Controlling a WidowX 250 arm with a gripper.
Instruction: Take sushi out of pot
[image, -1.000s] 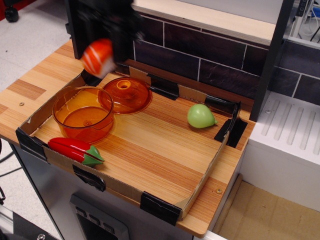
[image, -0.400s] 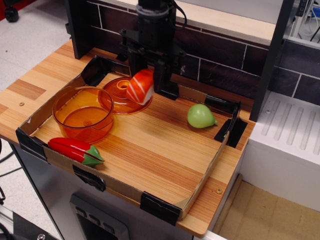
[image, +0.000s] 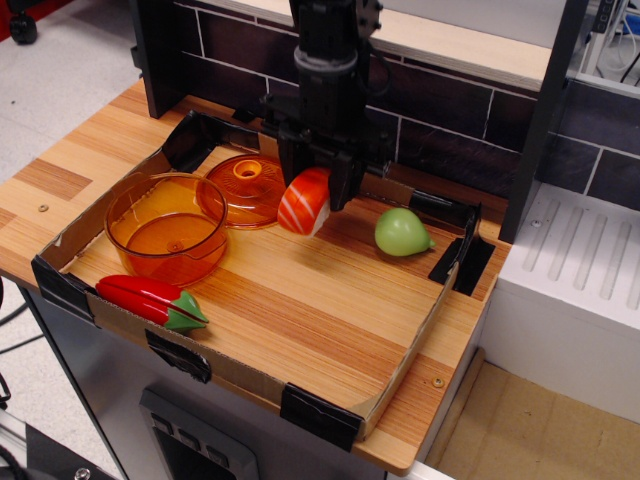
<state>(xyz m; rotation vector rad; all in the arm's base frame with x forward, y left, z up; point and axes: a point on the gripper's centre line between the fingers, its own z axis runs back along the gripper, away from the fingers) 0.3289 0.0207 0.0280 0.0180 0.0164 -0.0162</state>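
There is only one view, looking down at a wooden counter (image: 300, 300) with a low cardboard wall around it.

The black gripper (image: 318, 192) hangs down near the back edge of the counter, about in the middle. Its two fingers are closed on the sushi (image: 304, 201), one on each side. The sushi is tilted, with its orange and white striped top facing the front left. Its low end is right by the wood, but it is hard to tell if it touches.

The pot (image: 167, 225) sits near the left edge of the counter. The sushi is outside the pot, off to its right.

The flat orange lid (image: 246, 185) lies just behind the pot, and the sushi is right beside it.

A red pepper (image: 150, 298) lies by the front left corner. A green pear (image: 402, 232) sits near the right edge.
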